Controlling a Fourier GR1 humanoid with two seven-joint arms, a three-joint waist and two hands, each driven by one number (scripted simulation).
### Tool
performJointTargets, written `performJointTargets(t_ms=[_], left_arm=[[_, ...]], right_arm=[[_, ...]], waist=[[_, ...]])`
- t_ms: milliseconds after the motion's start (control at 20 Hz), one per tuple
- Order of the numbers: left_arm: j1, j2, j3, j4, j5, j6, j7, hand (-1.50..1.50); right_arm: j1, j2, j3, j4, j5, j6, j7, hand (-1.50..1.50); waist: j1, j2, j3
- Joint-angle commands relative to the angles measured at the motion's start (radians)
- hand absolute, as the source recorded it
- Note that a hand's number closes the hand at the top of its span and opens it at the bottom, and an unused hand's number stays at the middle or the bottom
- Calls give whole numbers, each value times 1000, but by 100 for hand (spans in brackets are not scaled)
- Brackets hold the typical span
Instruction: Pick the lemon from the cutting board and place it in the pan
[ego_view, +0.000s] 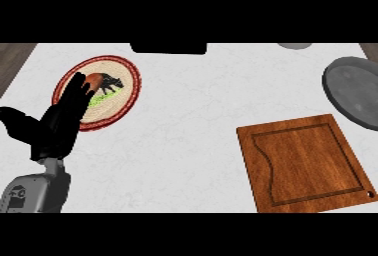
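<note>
A brown wooden cutting board (310, 165) lies at the lower right of the white counter, with nothing on it. A dark grey round pan (358, 92) sits at the right edge, partly cut off by the view. No lemon shows anywhere. My left hand (55, 127) stands at the left with fingers straight and pointing up, open and holding nothing; its fingertips overlap the edge of a plate. My right hand is out of view.
A round plate (111, 87) with a red rim and an animal picture lies at the upper left. A black object (168, 48) sits at the counter's far edge, and a small grey item (295, 46) at the top right.
</note>
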Motion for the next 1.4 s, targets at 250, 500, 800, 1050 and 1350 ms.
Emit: performJointTargets(t_ms=[250,500,800,1050,1350], left_arm=[[-12,1,-4,23,1,-20,-14,0],[-23,-8,-10,-3,-2,-7,-3,0],[21,-37,-42,-18,-20,-5,-33,0],[3,-20,-25,0,-21,-4,-24,0],[6,-18,-16,-6,-25,7,-21,0]], right_arm=[[-40,-20,25,318,73,-209,-111,150],[-53,-27,-12,437,60,-143,58,-150],[-71,-79,-38,490,22,-34,-45,-150],[-89,-101,-162,499,-110,18,-128,-150],[-60,-211,-309,556,-263,236,-166,-150]], waist=[[26,13,2],[36,17,3],[36,16,5],[26,17,7],[0,12,7]])
